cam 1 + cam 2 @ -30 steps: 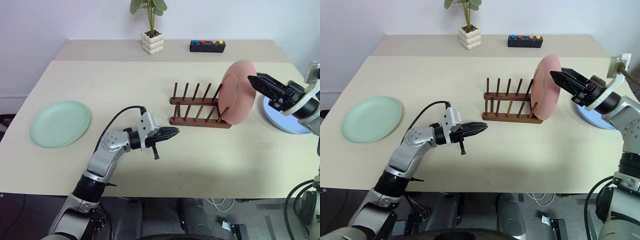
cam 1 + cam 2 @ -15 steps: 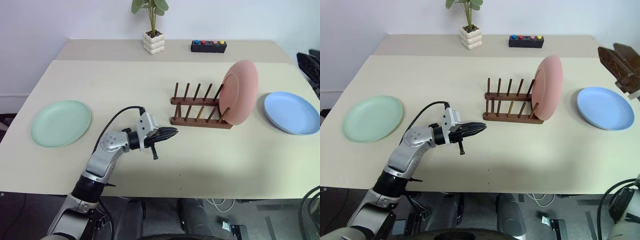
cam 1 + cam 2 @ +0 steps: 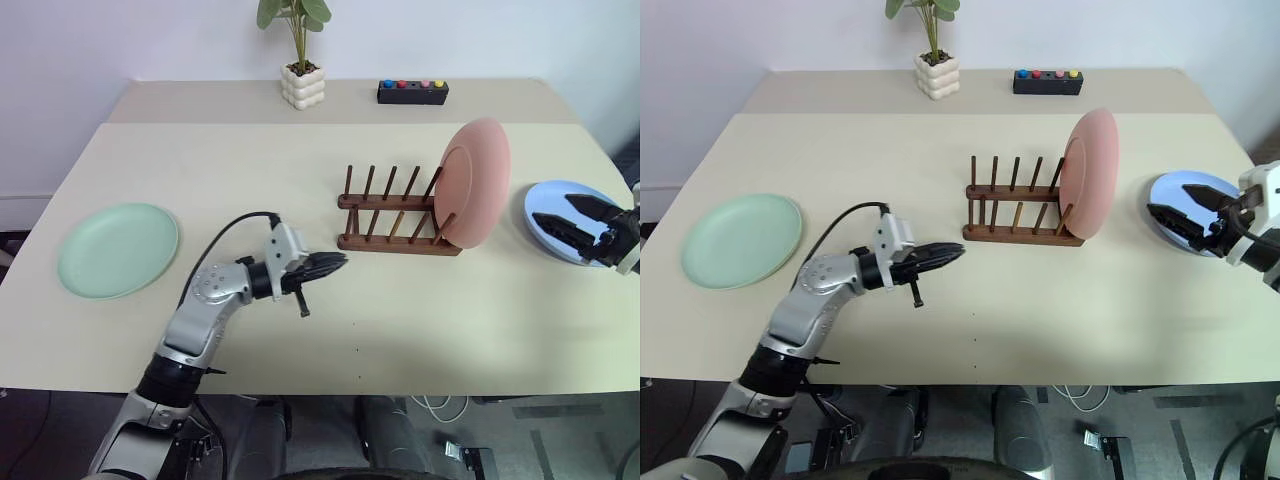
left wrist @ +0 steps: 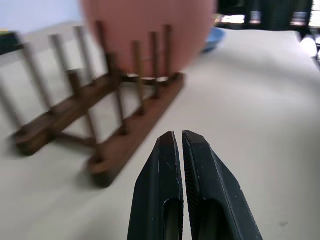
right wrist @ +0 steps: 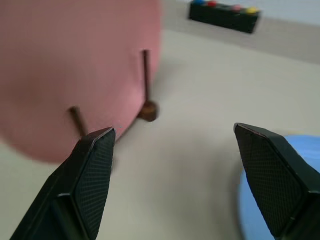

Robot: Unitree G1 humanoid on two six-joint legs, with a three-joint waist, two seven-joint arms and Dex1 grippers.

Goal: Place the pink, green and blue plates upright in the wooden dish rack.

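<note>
Fingers of the left gripper point(image 4: 179, 142) are pressed together with nothing between them, pointing level toward the near end of the wooden dish rack point(image 3: 398, 212) from a spot over the table point(image 3: 300, 160), its arm bent and reaching in from the robot's left. Across the table, the right gripper point(image 3: 563, 217) has its two fingers spread wide and empty, hovering over the near edge of the blue plate point(image 3: 552, 200) and aimed back toward the rack. Three plates are in sight, one of each colour: the pink plate point(image 3: 475, 182) stands upright in the rack's end slot on the robot's right, the blue one lies flat just beyond it, and the green plate point(image 3: 118, 248) lies flat well apart on the robot's left. One rack stands mid-table, with five pegs along each rail. At the far edge sit one potted plant point(image 3: 303, 60) and one black box with coloured buttons point(image 3: 412, 92). From the right wrist the pink plate's face looms close beyond the left finger; from the left wrist the rack's empty pegs stand in front of it.
</note>
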